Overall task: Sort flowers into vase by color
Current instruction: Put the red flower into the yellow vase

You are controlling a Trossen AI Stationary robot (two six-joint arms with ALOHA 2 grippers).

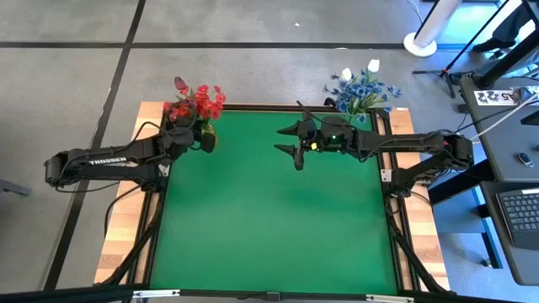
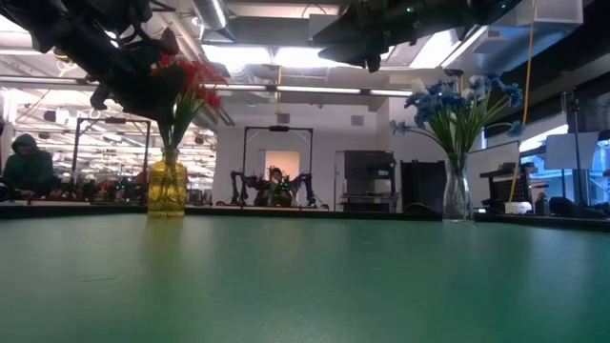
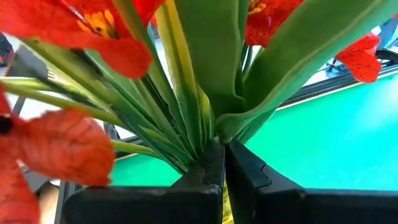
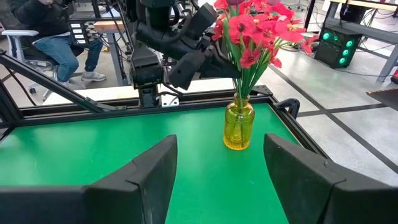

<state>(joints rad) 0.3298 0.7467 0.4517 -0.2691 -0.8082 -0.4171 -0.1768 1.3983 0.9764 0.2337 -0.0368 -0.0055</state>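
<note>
The yellow glass vase (image 4: 239,126) stands straight ahead of the right gripper (image 1: 296,145), beneath the left gripper (image 1: 205,139); the clear glass vase (image 2: 457,198) stands behind the right gripper.

Both arms reach toward the tabletop's far edge.
Dark two-finger left gripper (image 1: 207,140) is closed at the far-left corner; dark two-finger right gripper (image 1: 292,140) hangs mid-edge, fingers spread.

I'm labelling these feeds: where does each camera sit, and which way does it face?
High: overhead, straight down; both arms, green table.
Low: at tabletop height, level across it; yellow vase, clear vase, arms overhead.
Left wrist: against red flowers' stems; left gripper shut.
Right wrist: across the table at the yellow vase; right gripper open.
Shared: low and right wrist both show the yellow vase.
</note>
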